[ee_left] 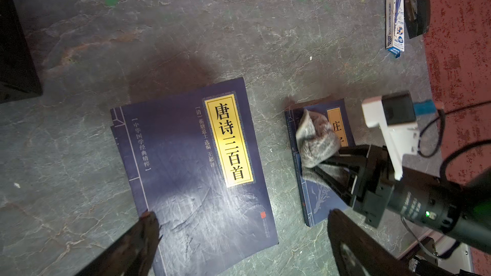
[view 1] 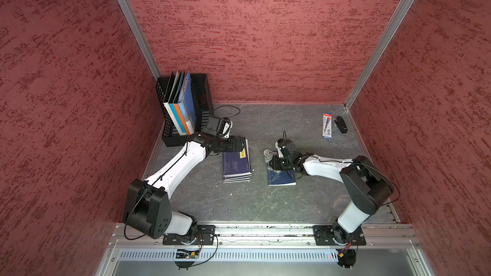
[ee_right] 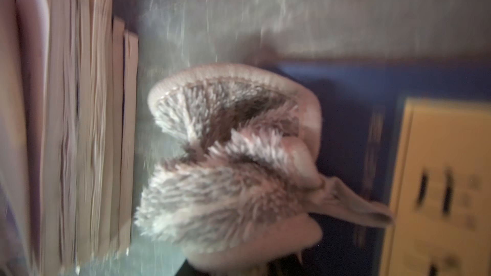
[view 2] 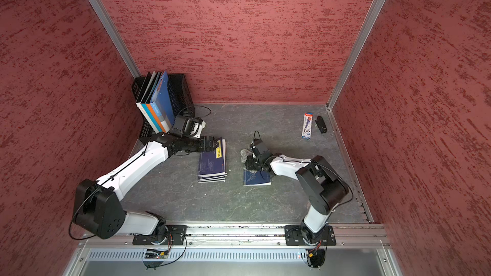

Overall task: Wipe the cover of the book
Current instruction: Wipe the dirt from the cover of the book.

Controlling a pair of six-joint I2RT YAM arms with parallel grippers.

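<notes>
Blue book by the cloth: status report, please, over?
Right end effector shut on grey cloth, cloth over cover of single blue book. Left end effector open over book stack. Stack lies apart, not blocking.

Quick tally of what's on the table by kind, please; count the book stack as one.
Book stack: 1
Single book: 1
Cloth: 1
Pencil box: 1
Small black item: 1
File rack: 1
Total: 6
</notes>
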